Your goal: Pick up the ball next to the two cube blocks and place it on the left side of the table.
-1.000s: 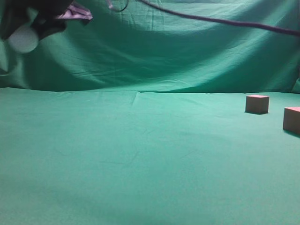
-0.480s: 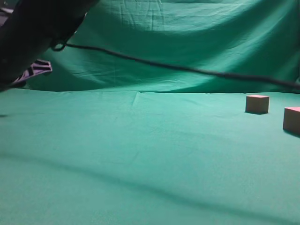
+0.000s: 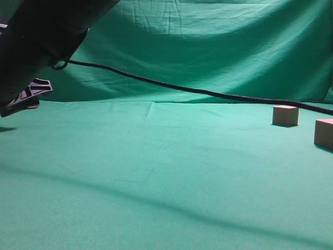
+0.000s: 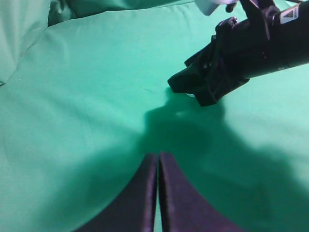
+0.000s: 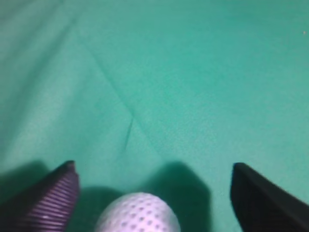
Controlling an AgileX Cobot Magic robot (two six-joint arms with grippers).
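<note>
The white dimpled ball (image 5: 137,212) lies low between my right gripper's (image 5: 152,166) jaws in the right wrist view. The jaws stand wide apart and neither touches it. The green table (image 5: 193,72) is close beneath, with the ball's shadow on it. In the exterior view the right arm (image 3: 41,36) reaches to the far left, a striped finger (image 3: 28,94) just above the cloth, and the ball is hidden. The two cube blocks (image 3: 285,115) (image 3: 323,133) sit at the far right. My left gripper (image 4: 158,155) is shut and empty above the cloth.
A black cable (image 3: 208,92) hangs from the right arm across the backdrop to the right edge. The left wrist view shows the right arm's gripper (image 4: 193,89) low over the cloth at upper right. Green backdrop folds rise behind the table.
The right arm came down at the far left from high up to near the cloth. The ball, seen in it a second ago, has left the exterior view. The cable sagged lower.
</note>
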